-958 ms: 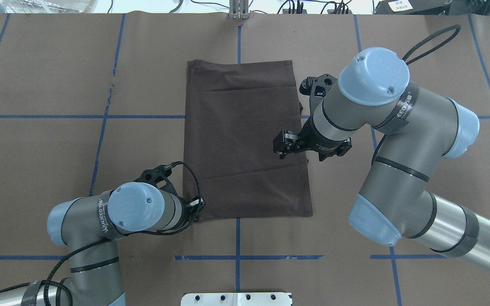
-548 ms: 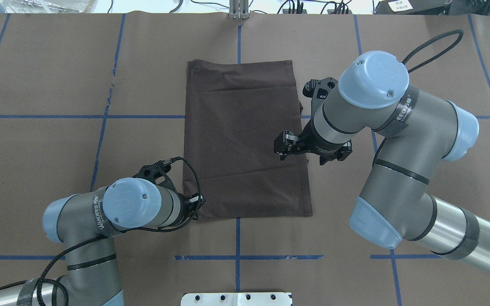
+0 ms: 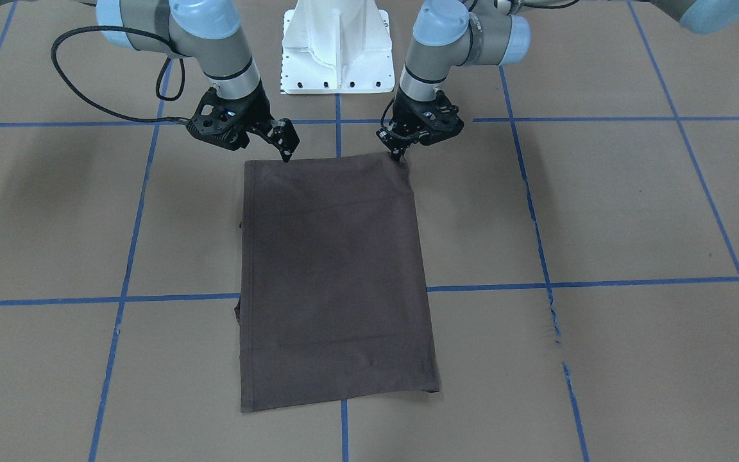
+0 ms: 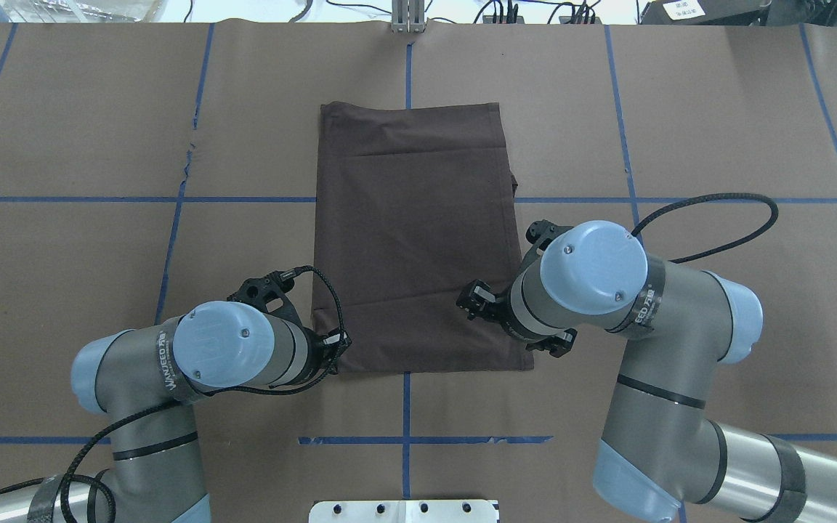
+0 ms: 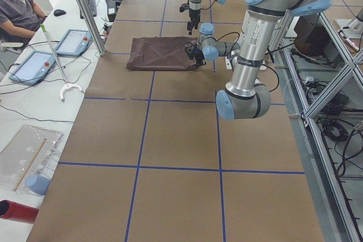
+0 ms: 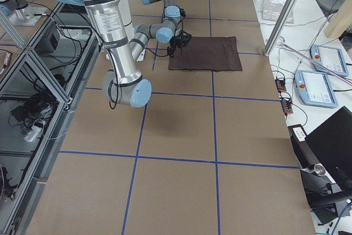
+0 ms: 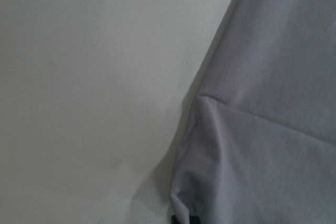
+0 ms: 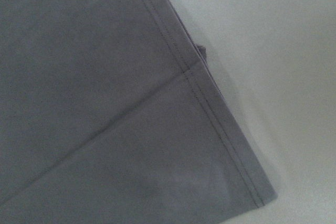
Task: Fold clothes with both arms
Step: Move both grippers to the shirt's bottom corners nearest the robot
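Observation:
The clothes are one dark brown T-shirt (image 4: 418, 232) (image 3: 337, 269), folded into a long flat rectangle on the brown table. My left gripper (image 4: 338, 347) (image 3: 401, 156) is at the shirt's near left corner and shut on it. The left wrist view shows that corner (image 7: 273, 129) gathered and pulled up toward the fingers. My right gripper (image 4: 471, 301) (image 3: 286, 153) hovers over the near right corner, open and holding nothing. In the right wrist view, the hemmed corner (image 8: 105, 103) lies flat. Collar and lettering are hidden.
The white pedestal base (image 3: 337, 51) stands at the table's near edge between the arms. Blue tape lines (image 4: 405, 407) grid the brown table cover. In the exterior left view, a person (image 5: 17, 4) sits by tablets (image 5: 71, 42) on a side table.
My right arm has swung back toward the robot along the shirt's right edge, from its middle to the near right corner. The left arm has barely shifted.

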Robot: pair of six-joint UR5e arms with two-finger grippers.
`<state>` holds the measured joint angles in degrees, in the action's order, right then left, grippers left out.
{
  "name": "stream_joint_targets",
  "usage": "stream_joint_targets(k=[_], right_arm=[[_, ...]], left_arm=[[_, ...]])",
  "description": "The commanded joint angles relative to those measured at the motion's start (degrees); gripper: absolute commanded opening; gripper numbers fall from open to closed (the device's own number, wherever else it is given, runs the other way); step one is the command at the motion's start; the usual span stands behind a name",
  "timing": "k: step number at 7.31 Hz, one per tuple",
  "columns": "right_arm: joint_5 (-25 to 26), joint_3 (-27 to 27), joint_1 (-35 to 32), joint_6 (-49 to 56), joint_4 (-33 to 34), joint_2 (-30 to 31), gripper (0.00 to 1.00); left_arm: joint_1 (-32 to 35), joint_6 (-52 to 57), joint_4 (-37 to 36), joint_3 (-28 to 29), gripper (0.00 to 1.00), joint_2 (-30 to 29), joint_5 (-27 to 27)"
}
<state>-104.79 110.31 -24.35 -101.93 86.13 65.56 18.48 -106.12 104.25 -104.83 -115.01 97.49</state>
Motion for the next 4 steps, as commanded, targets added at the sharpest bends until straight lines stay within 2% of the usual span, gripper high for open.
stream_joint_targets(k=[1, 4], right_arm=[[2.39, -3.33, 1.5, -1.69, -2.36, 0.89, 1.0], [3.1, -5.89, 2.02, -1.6, -2.46, 0.97, 1.0]], left_arm=[[0.24, 0.03, 0.08, -0.03, 0.0, -0.3, 0.07], [1.2, 0.12, 0.08, -0.81, 0.0, -0.39, 0.24]])
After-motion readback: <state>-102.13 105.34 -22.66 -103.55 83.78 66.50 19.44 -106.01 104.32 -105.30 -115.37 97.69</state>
